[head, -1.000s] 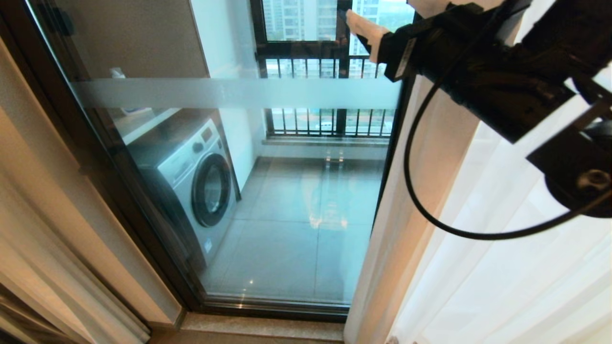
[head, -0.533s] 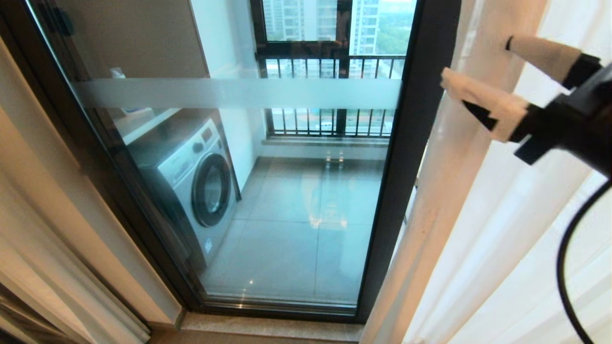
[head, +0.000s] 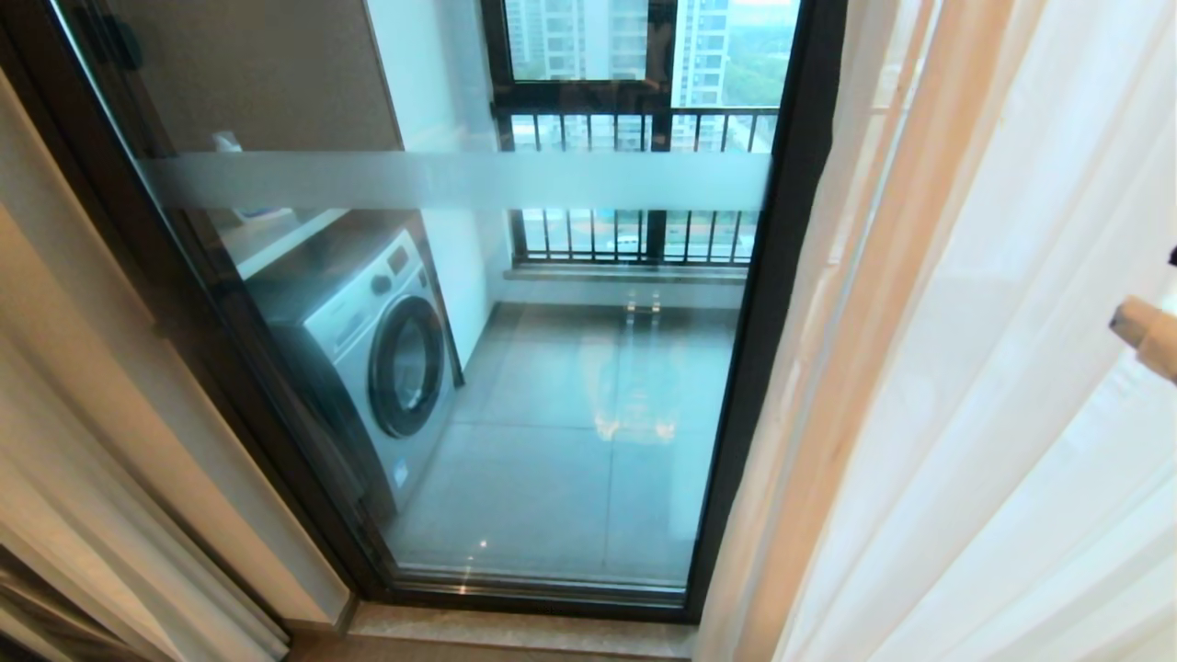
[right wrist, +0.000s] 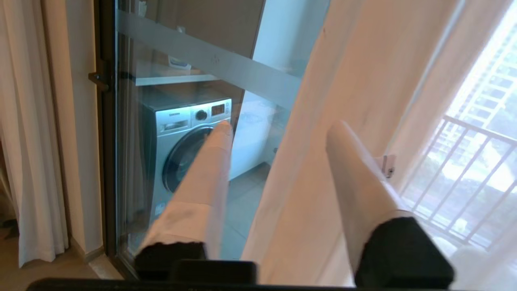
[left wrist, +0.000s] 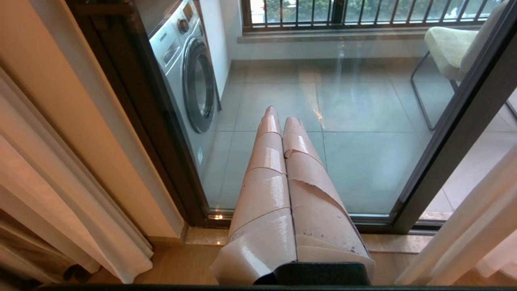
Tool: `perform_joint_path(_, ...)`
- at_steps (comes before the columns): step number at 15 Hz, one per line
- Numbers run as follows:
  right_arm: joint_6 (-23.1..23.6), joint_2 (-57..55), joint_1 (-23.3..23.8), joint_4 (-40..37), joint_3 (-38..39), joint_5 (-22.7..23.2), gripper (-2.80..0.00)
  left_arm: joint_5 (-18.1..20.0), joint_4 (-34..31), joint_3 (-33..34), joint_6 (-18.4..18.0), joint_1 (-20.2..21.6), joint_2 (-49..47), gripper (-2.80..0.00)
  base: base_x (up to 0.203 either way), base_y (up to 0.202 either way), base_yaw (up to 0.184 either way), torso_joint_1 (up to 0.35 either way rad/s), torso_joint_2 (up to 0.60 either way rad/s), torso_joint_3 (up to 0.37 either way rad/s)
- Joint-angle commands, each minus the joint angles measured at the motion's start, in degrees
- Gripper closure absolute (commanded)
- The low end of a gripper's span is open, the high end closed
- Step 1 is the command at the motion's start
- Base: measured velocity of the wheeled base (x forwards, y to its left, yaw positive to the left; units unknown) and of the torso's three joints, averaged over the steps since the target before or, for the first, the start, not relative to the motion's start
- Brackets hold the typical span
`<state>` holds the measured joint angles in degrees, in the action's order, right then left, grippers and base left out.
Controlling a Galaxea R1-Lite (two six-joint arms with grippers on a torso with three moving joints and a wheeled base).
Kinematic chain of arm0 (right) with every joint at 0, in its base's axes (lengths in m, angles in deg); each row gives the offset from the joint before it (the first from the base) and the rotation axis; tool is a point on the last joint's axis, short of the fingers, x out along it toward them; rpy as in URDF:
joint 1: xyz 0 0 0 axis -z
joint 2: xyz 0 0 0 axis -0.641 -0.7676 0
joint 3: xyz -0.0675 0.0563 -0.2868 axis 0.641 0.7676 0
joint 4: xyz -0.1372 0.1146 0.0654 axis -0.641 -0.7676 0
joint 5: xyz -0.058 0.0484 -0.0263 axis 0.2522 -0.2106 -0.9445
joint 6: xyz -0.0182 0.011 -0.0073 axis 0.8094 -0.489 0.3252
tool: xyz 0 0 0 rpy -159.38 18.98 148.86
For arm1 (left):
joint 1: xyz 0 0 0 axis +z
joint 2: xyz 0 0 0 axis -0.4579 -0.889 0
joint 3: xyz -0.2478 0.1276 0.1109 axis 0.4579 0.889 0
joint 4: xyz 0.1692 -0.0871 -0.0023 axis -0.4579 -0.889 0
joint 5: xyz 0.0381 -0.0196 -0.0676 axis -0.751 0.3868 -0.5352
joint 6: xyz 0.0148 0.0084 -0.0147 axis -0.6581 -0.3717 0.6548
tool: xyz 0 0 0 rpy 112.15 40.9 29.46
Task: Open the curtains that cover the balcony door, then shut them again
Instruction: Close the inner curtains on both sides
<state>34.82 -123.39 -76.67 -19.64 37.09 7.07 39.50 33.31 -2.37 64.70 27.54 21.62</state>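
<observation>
1. Now hanging gathered at the right of the balcony door [head: 552, 386]: sheer white curtains [head: 975, 386] with a beige drape at their leading edge, in long vertical folds running top to bottom. Glass left bare from that edge to the dark frame at far left.
2. Well right of that leading edge: right pincer [right wrist: 280, 129], taped fingers [right wrist: 202, 182] held apart and empty, in front of the curtain. Just one fingertip showing at the right margin of the head view.
3. Parked low and nearer the middle of the glass: left pincer [left wrist: 282, 119], fingers pressed together on nothing, well apart from the fabric.
4. Judged as the opening half done, with closing to come. Right arm plainly the nearer one, off to the right of the edge. Likely need: clamp across the vertical fold, then haul leftward along the door.
5. Open room across the glass. Washing machine [head: 377, 349] shut away behind the pane, second drape [head: 83, 478] at far left.
</observation>
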Motion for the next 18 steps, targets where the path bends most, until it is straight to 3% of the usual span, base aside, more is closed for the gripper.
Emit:
perform_joint_path(1, 0.00, 3.82, 1.09, -1.31, 1.29, -0.05, 0.00, 0.03, 0.00, 0.00, -0.01, -0.03, -0.01, 0.00, 0.000, 0.000, 0.000, 0.000, 0.00, 0.000)
perform_joint_path(4, -2.57, 7.65, 6.23, -8.94, 2.07, -0.06, 0.00, 0.03, 0.00, 0.00, -0.01, -0.03, -0.01, 0.00, 0.000, 0.000, 0.000, 0.000, 0.00, 0.000)
perform_joint_path(8, -8.85, 12.13, 18.51, -24.25, 1.68, 0.06, 0.00, 0.03, 0.00, 0.00, -0.01, 0.00, -0.01, 0.00, 0.000, 0.000, 0.000, 0.000, 0.00, 0.000)
perform_joint_path(12, -11.15, 13.39, 30.95, -28.47, 5.43, 0.27, 0.00, 0.03, 0.00, 0.00, -0.01, 0.06, -0.01, 0.00, 0.000, 0.000, 0.000, 0.000, 0.00, 0.000)
perform_joint_path(18, -10.69, 18.71, 32.61, -23.45, 16.70, -0.06, 0.00, 0.03, 0.00, 0.00, -0.01, 0.00, -0.01, 0.00, 0.000, 0.000, 0.000, 0.000, 0.00, 0.000)
